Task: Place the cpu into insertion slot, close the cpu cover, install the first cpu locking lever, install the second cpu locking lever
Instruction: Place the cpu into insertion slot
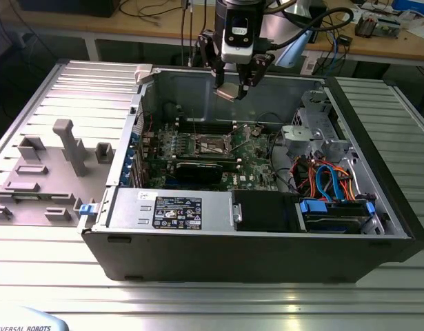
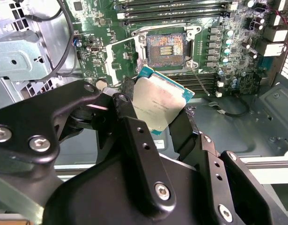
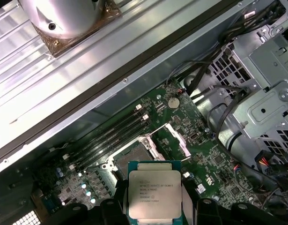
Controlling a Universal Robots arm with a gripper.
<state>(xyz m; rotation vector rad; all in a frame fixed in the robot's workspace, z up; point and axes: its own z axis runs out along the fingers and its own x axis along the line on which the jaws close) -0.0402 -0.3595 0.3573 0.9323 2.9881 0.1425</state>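
Note:
My gripper [image 1: 229,87] hangs above the open computer case, shut on the cpu [image 1: 227,92], a flat square chip with a silvery top. In both wrist views the black fingers [image 2: 126,105] clamp the cpu [image 2: 160,104] by two opposite edges [image 3: 154,193]. Below it, on the green motherboard [image 1: 256,162], lies the insertion slot [image 2: 166,48] with its brownish-gold pin bed bare [image 3: 129,161]. The cpu cover [image 3: 177,139], a silvery frame, stands swung open beside the slot [image 2: 121,55]. The cpu is well above the slot and apart from it.
The case walls [image 1: 377,172] ring the board. A black graphics card [image 1: 198,169] lies near the slot, long memory slots [image 2: 181,9] behind it. A drive cage and blue and orange cables [image 1: 329,181] fill the exterior view's right. Grey fixture blocks [image 1: 67,145] stand outside on the left.

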